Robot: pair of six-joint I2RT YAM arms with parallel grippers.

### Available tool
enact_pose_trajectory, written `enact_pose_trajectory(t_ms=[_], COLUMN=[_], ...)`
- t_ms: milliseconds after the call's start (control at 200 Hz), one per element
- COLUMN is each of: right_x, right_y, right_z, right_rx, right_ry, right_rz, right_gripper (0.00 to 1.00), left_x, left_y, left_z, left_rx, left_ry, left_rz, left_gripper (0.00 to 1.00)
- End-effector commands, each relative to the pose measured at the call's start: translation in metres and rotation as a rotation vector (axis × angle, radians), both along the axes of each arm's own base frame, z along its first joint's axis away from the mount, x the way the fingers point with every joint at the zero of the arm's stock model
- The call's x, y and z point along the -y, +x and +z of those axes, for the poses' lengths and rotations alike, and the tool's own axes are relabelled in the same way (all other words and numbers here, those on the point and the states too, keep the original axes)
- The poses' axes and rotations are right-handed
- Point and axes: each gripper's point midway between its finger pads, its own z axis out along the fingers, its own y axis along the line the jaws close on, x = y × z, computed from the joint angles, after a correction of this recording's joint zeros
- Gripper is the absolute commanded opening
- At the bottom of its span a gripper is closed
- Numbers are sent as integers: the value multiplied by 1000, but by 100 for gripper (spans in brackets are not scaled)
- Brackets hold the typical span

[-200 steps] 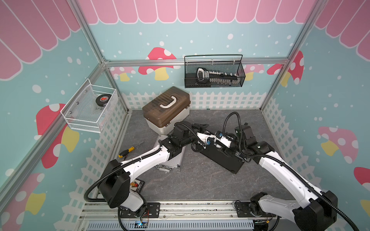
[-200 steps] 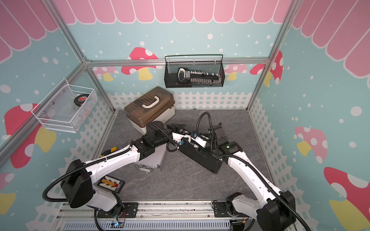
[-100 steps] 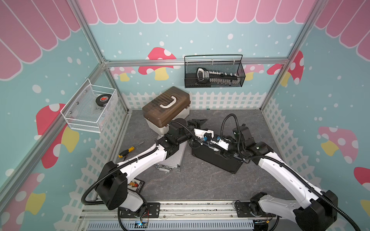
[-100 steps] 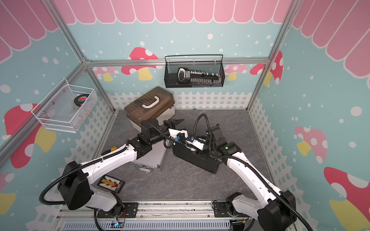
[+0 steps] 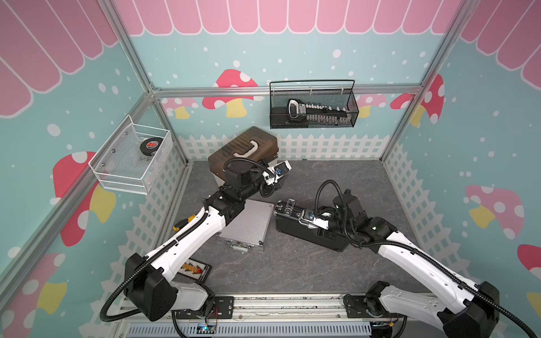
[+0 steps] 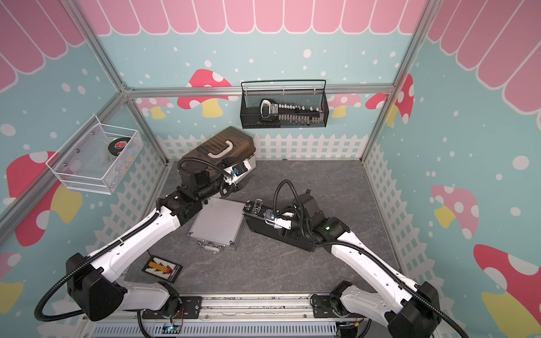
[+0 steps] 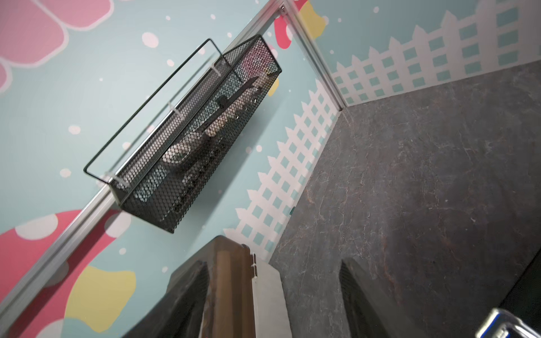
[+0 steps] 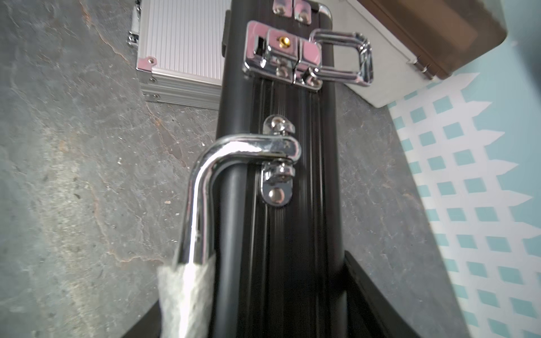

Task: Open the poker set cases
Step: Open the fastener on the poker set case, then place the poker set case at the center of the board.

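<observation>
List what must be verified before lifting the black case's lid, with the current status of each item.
1. Black case stands on edge, latch side up: ok.
2. Right tool clamps across it by the handle: ok.
3. Visible latch looks flipped open: ok.
4. Any other latch on that edge: out of sight, cannot tell.
5. Left tool is open, empty and away from the black case: ok.
6. Silver case lies flat with its lid shut: ok.
</observation>
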Motion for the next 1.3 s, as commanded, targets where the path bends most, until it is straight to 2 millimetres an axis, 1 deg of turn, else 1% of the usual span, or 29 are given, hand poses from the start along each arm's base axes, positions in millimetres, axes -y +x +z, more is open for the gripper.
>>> enact_pose_trajectory(t_ms=[0,80,165,235,340,390,455,520,590,660,875,995,1060,1110,1156,1226,1296], right_x=[36,39,45,51,59,62,67,70,72,72,79,79,77,73,69,70,72], right_y=[17,19,15,9,-1,-7,-16,-23,-33,-39,-54,-62,-69,-76,-81,-83,-86], right_z=[-34,-39,-51,-68,-91,-101,-118,-132,-144,-151,-166,-176,-176,-173,-170,-168,-164], right_rx=[130,176,181,171,147,135,121,111,90,77,-31,-81,-128,-168,-202,-215,-223], right_ry=[-267,-294,-335,-379,-440,-466,-500,-526,-544,-547,-560,-561,-548,-529,-511,-517,-544], right_rz=[-76,-85,-72,-45,-10,25,66,97,127,141,110,133,151,168,182,176,181], right_gripper=[0,0,0,0,0,2,3,3,4,6,8,8,8,4,3,3,2], left_x=[-18,-24,-27,-28,-28,-29,-33,-37,-40,-41,-45,-46,-46,-45,-46,-46,-43], left_y=[1,-1,-7,-10,-15,-17,-16,-14,-12,-14,-24,-28,-31,-34,-36,-36,-38], left_z=[10,4,-7,-19,-45,-55,-64,-68,-65,-60,-45,-37,-34,-32,-30,-27,-29], left_rx=[-120,-196,-277,-352,-467,-498,-513,-515,-512,-507,-471,-457,-457,-456,-454,-455,-480], left_ry=[-169,-234,-267,-291,-300,-295,-297,-300,-316,-335,-375,-398,-408,-412,-419,-447,-465], left_rz=[116,154,171,190,208,217,246,273,296,295,270,258,244,234,230,229,215], left_gripper=[72,72,72,72,72,72,72,72,73,73,73,73,73,73,73,73,73])
